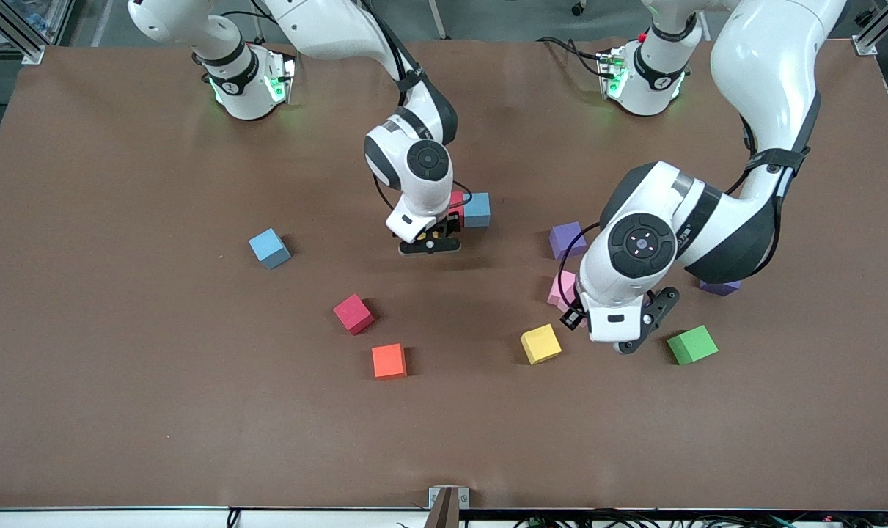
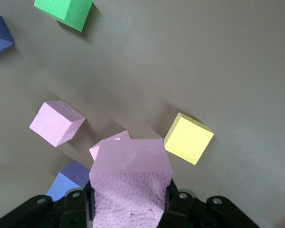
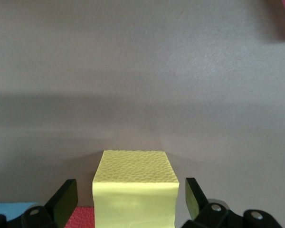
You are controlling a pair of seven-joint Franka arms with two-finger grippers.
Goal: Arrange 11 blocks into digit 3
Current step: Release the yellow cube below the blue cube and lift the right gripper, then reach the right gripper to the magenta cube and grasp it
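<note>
Your right gripper point(image 1: 429, 246) stands released, fingers spread wide on either side of a yellow block point(image 3: 135, 190) that sits on the table straight below it, square to the fingers. Just beside that block, on the side toward the right arm's base, lie a red block point(image 1: 456, 199) and a light blue block point(image 1: 477, 210), touching each other. Nothing is grasped here, so the likely move is straight up, without nudging this group of three.

Your left gripper point(image 1: 638, 330) is clenched on a pink block point(image 2: 130, 185) and hangs over loose blocks at the left arm's end of the table. The group of three lies away from this hand, toward the right arm's end, and that is probably the way the pink block has to travel. The right gripper is by far the nearer of the two to that group.

Count of what shows:
- Light blue: two, the second point(image 1: 269, 248) well apart from the right gripper.
- Red: two, the second point(image 1: 353, 313) loose.
- Yellow: two, the second point(image 1: 540, 344) near the left gripper.
- Orange point(image 1: 389, 361): one.
- Pink: the held one, plus two point(image 2: 57, 122) point(image 2: 109, 143) that seem to lie below it.
- Purple: two point(image 1: 567, 240) point(image 1: 720, 287).
- Green point(image 1: 692, 345): one, not needed.
</note>
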